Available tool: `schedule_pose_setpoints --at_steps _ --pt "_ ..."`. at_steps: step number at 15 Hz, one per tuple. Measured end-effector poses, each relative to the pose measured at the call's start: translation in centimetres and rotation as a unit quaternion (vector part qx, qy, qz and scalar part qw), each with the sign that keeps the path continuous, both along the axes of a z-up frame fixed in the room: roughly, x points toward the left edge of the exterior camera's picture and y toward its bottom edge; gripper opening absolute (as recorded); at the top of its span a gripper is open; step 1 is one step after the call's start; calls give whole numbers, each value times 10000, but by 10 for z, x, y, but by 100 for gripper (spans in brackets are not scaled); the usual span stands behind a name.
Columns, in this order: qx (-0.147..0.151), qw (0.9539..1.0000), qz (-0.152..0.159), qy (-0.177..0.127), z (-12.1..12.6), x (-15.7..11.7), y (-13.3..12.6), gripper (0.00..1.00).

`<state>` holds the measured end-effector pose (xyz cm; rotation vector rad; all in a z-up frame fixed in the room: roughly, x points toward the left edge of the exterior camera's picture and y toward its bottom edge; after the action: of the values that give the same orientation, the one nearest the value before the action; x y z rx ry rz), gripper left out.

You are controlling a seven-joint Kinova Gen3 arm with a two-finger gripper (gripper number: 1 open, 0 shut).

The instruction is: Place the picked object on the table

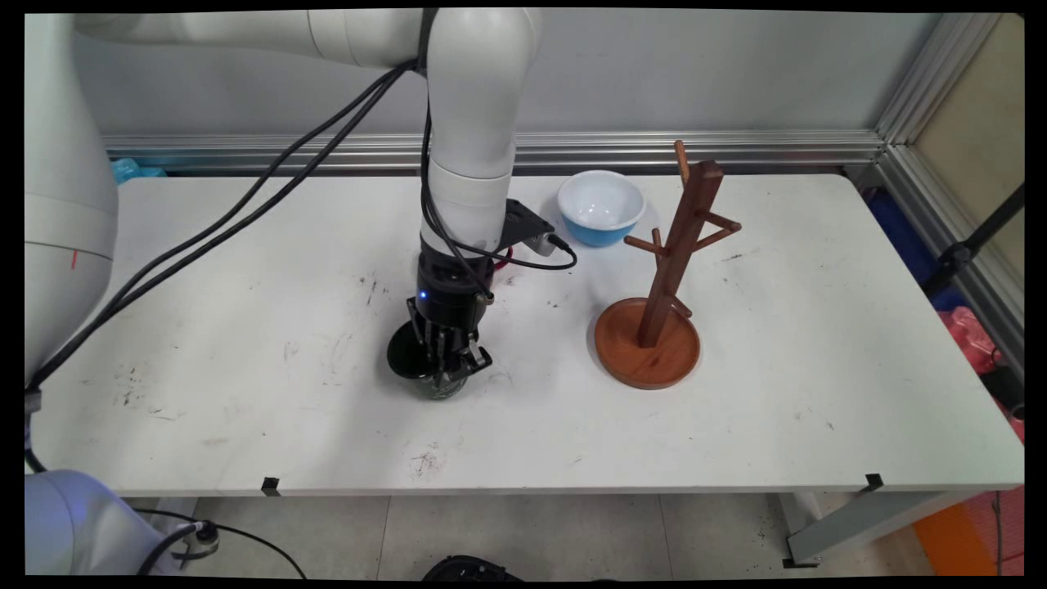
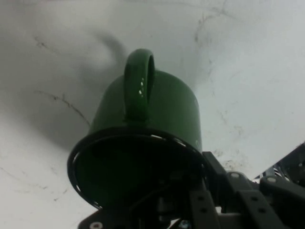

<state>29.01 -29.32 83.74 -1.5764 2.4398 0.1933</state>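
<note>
Seemingly gripper [image 1: 448, 360] on green mug [image 2: 143, 138] rim, mid-table [image 1: 245, 393].

Main cam: fixed, high over table [image 1: 736, 425] near edge, looks down & across to back wall [image 1: 695, 74]; wide, takes in whole tabletop. Hand cam: on wrist, looks along gripper [image 2: 190, 210], v. close to green mug [image 2: 147, 124], tabletop behind it. Shared: mug [image 1: 438, 384], gripper [image 1: 448, 360] & the patch of table around them.
</note>
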Motion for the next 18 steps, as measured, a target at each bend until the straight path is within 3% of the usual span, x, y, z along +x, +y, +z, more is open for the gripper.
schedule_pose_setpoints --at_steps 15,16,18 --pt "3 9998 69 -194 -14 0 -11 0" --pt "-4 9998 77 -194 -14 0 -11 100" --pt "-16 9998 90 -185 -15 0 -12 100"
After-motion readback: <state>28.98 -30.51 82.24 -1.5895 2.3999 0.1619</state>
